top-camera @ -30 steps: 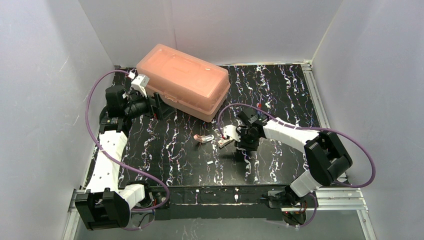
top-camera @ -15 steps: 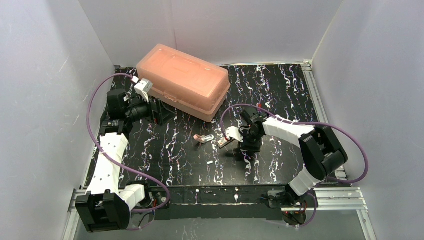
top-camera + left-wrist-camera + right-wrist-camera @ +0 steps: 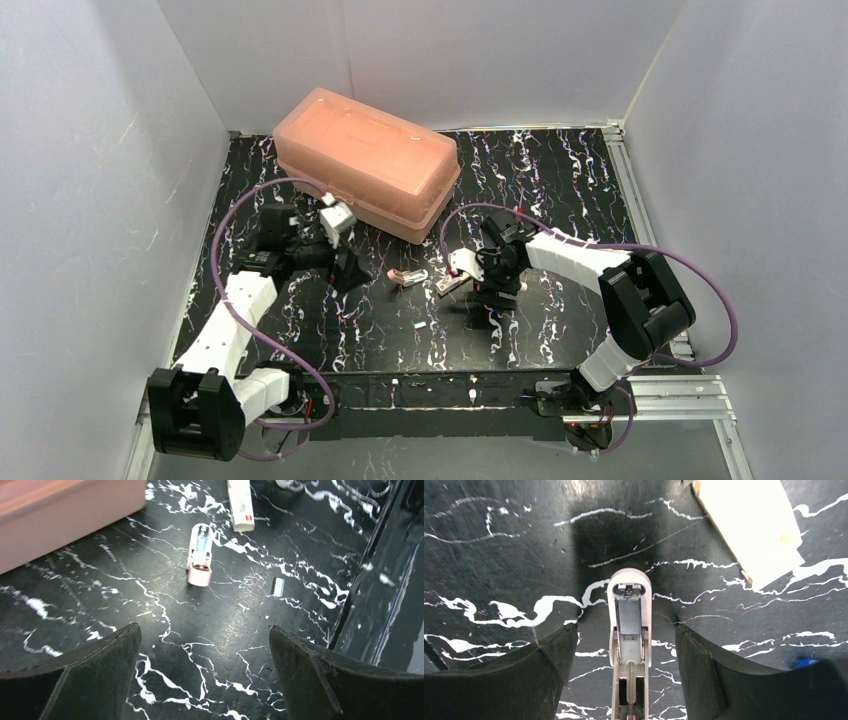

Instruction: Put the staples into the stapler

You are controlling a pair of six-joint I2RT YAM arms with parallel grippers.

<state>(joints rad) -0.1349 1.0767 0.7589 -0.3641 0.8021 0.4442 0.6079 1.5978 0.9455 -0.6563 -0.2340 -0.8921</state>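
A small pink stapler (image 3: 408, 276) lies mid-table and shows in the left wrist view (image 3: 200, 555). A cream staple box (image 3: 447, 283) lies just right of it, also visible in the left wrist view (image 3: 240, 505) and the right wrist view (image 3: 749, 525). A short loose staple strip (image 3: 419, 325) lies nearer the front (image 3: 278, 586). My left gripper (image 3: 350, 270) is open and empty, left of the pink stapler (image 3: 205, 650). My right gripper (image 3: 490, 295) is open; a white staple channel with a spring (image 3: 629, 610) lies between its fingers with a gap on each side.
A large salmon plastic box (image 3: 365, 160) stands at the back left, and its edge shows in the left wrist view (image 3: 65, 515). The table's front edge (image 3: 380, 605) runs close to the loose strip. White walls enclose the black marbled table (image 3: 560, 180).
My left arm has swung from beside the salmon box toward the middle, ending left of the pink stapler. My right gripper has stayed over the white channel.
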